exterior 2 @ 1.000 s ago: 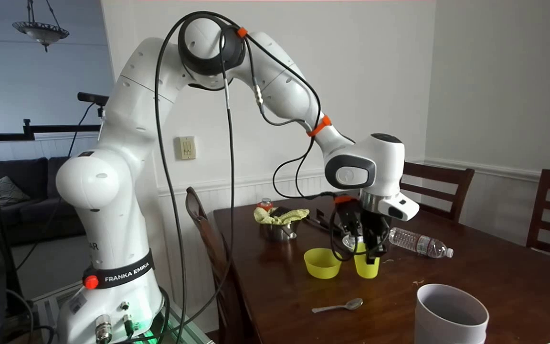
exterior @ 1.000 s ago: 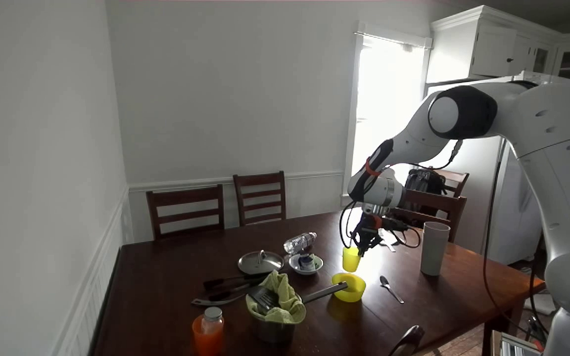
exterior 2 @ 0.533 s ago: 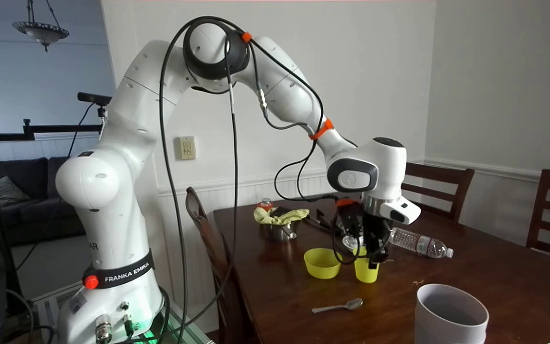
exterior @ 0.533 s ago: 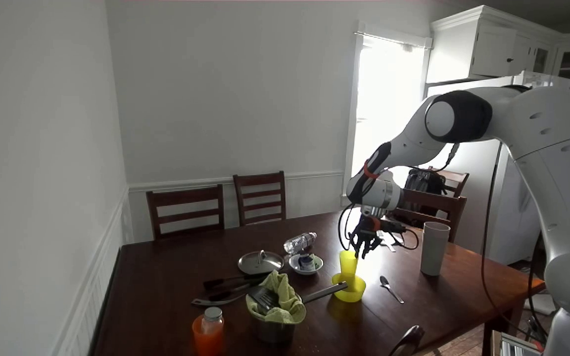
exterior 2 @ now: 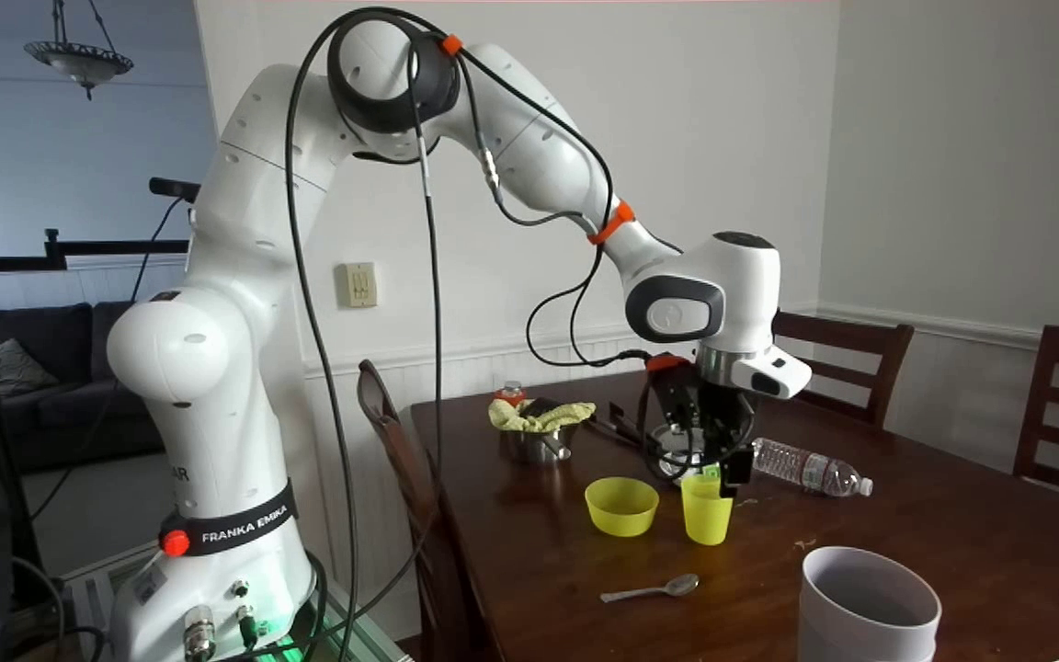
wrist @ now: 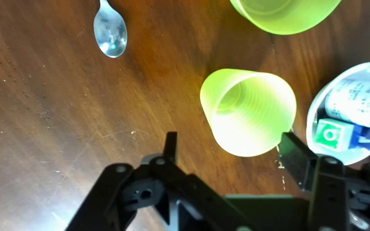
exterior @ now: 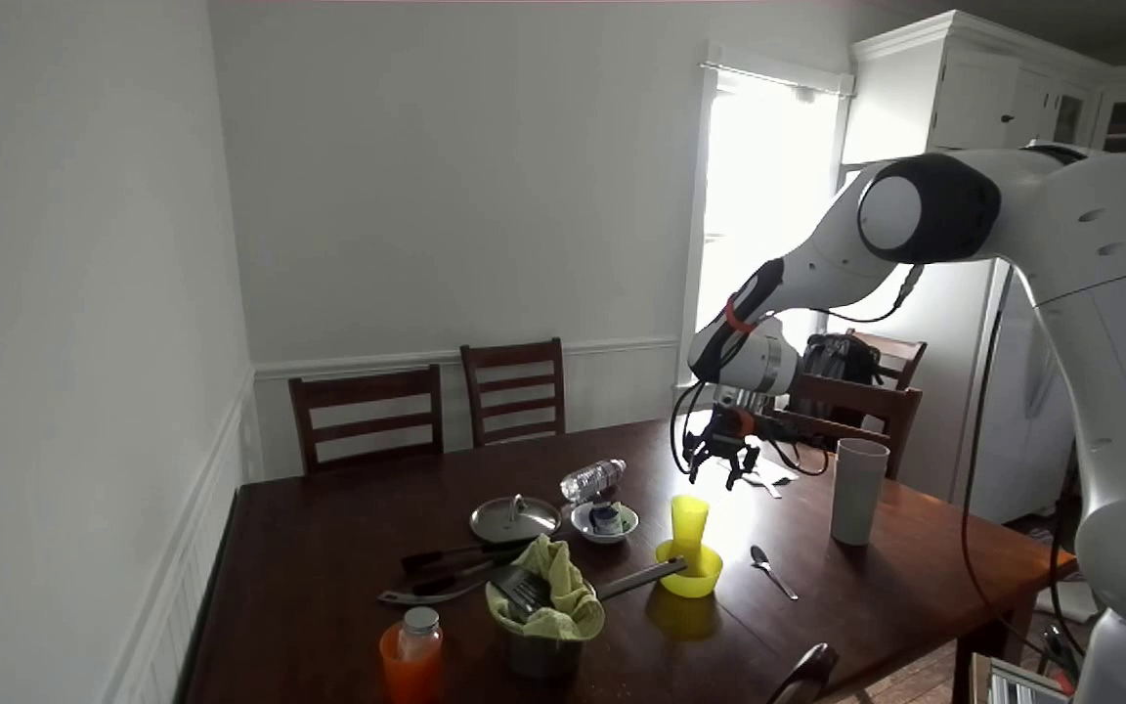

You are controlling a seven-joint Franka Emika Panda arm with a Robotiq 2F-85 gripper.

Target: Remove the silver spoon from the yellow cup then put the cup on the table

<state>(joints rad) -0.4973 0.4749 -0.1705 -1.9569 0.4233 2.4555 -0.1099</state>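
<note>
Upright on the dark brown table point(exterior: 328, 538) stands the yellow cup point(exterior: 689, 523), also seen in an exterior view beside the yellow bowl point(exterior 2: 621, 526). From above, the wrist view looks into the cup point(wrist: 252, 109) and shows nothing inside it. The silver spoon point(exterior 2: 654, 589) lies flat on the tabletop apart from the cup; its bowl end point(wrist: 110, 32) shows at the wrist view's upper left. My gripper point(exterior: 713, 481) hangs just above the cup with its jaws spread. In the wrist view the gripper point(wrist: 229, 133) has bare wood and part of the cup showing between its fingers.
A white bowl point(wrist: 310, 126) with small packages sits close to the cup. A grey tumbler point(exterior: 856, 499), a water bottle point(exterior 2: 810, 467), a pot with a green cloth point(exterior: 543, 655), a pot lid point(exterior: 504, 523) and an orange cup point(exterior: 411, 675) also stand about.
The yellow cup has come down slightly onto the table and been let go. My gripper was shut on its rim, then opened and rose above it. The spoon has not moved.
</note>
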